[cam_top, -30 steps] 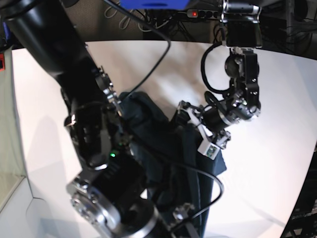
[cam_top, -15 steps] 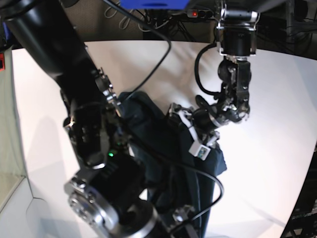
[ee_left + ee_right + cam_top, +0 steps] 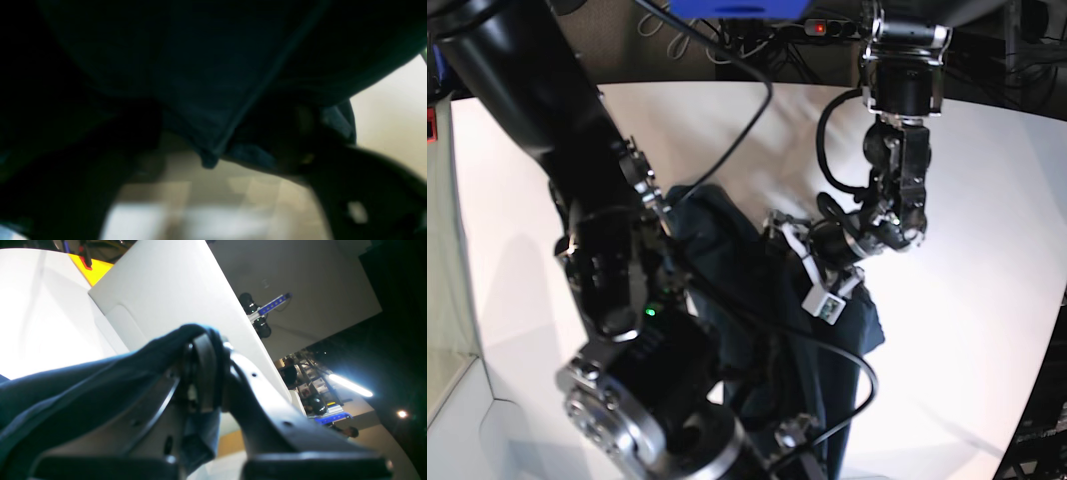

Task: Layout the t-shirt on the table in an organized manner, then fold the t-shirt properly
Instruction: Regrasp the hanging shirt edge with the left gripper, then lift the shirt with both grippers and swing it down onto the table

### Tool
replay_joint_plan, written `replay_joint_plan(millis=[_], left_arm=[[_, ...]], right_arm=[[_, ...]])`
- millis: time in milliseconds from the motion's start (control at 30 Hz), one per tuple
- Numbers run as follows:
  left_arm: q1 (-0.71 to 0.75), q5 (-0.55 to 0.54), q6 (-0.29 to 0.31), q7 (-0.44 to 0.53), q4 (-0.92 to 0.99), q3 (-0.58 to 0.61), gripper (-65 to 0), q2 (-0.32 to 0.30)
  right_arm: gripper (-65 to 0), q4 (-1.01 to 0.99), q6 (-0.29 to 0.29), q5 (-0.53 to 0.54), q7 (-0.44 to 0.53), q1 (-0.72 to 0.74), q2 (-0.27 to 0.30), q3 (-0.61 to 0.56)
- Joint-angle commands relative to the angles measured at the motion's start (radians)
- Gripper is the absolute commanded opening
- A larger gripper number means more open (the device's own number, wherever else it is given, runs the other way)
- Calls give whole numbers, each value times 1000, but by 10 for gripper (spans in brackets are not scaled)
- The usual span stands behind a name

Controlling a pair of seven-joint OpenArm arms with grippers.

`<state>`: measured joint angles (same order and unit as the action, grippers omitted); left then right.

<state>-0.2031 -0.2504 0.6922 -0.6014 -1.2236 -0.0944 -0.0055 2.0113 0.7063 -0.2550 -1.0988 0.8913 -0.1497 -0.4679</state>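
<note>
The shirt (image 3: 757,300) hangs bunched above the counter (image 3: 987,260), with the right tool (image 3: 203,373) pinching a fold. The left tool (image 3: 802,255) is at the cloth, but whether it grips I cannot tell. To lay the shirt out well, it should take a hem corner apart from the right's, then draw both outward; no containers show.

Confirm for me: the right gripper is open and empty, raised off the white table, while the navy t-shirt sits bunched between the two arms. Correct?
Not quite. The right gripper is shut on the t-shirt; the right wrist view shows navy fabric draped over and pinched at its fingertips. The rest holds: it is raised off the white table, and the base view shows the shirt bunched between the arms.
</note>
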Motion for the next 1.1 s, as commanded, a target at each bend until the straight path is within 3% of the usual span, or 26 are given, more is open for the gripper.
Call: replay_joint_plan(millis=[0, 100, 167, 200, 300, 400, 600, 733, 1067], left_arm=[[-28, -17, 6, 21, -15, -1, -279, -1], [-28, -20, 6, 21, -15, -3, -444, -3], [-26, -19, 6, 21, -15, -5, -624, -3], [-25, -19, 6, 21, -15, -5, -650, -4], [-20, -28, 6, 21, -28, -5, -619, -31], [-6, -57, 6, 19, -41, -8, -650, -67], [66, -105, 6, 11, -200, -101, -645, -120], [113, -105, 6, 10, -304, -147, -645, -143], [152, -105, 6, 10, -379, -144, -645, -133]], right_arm=[[-650, 9, -8, -8, 24, 36, -7, 5], [-650, 7, -8, -10, 27, 36, -7, 7], [-650, 7, -8, -10, 27, 36, -7, 36], [-650, 6, -8, -10, 27, 36, -7, 50], [-650, 6, -8, -10, 27, 36, -7, 93], [-650, 6, -8, -8, 29, 36, -7, 111], [-650, 6, -8, -8, 29, 33, 65, 126], [-650, 6, -8, -8, 29, 29, 69, 188], [-650, 7, -8, -8, 26, 29, 66, 194]])
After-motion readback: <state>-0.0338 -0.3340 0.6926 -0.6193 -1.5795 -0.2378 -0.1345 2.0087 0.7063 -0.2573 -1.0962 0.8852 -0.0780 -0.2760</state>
